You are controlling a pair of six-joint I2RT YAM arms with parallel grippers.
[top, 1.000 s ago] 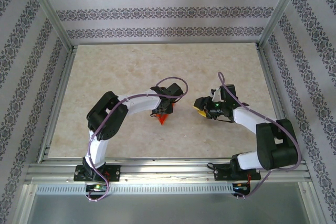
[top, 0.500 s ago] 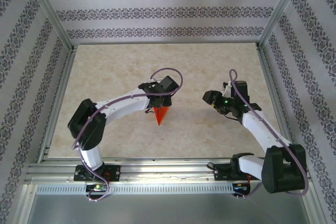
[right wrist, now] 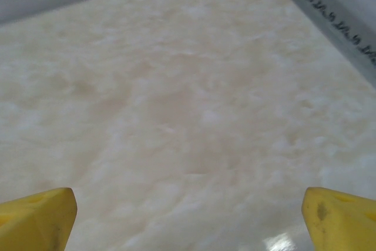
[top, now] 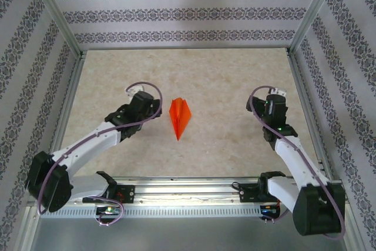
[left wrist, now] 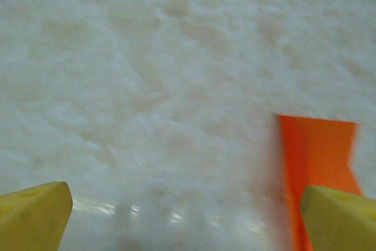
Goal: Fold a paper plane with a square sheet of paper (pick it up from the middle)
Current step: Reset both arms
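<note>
The plane (top: 180,117), a narrow orange paper dart with a centre crease, lies flat on the glossy, marbled beige table (top: 229,80), with its sharp tip toward the arm bases. Left gripper (left wrist: 187,218): blunt yellow fingers (left wrist: 35,216) spread wide, empty, just left of the plane. Right gripper (right wrist: 188,218): spread wide, empty, well apart on the right.

The paper plane (left wrist: 316,145) is blurred in the left wrist view, its lower part cut off behind a yellow fingertip (left wrist: 341,218) of the left gripper (left wrist: 185,221). Fingertips (right wrist: 35,218) of the right gripper (right wrist: 188,221) are cropped at the bottom corners.
</note>
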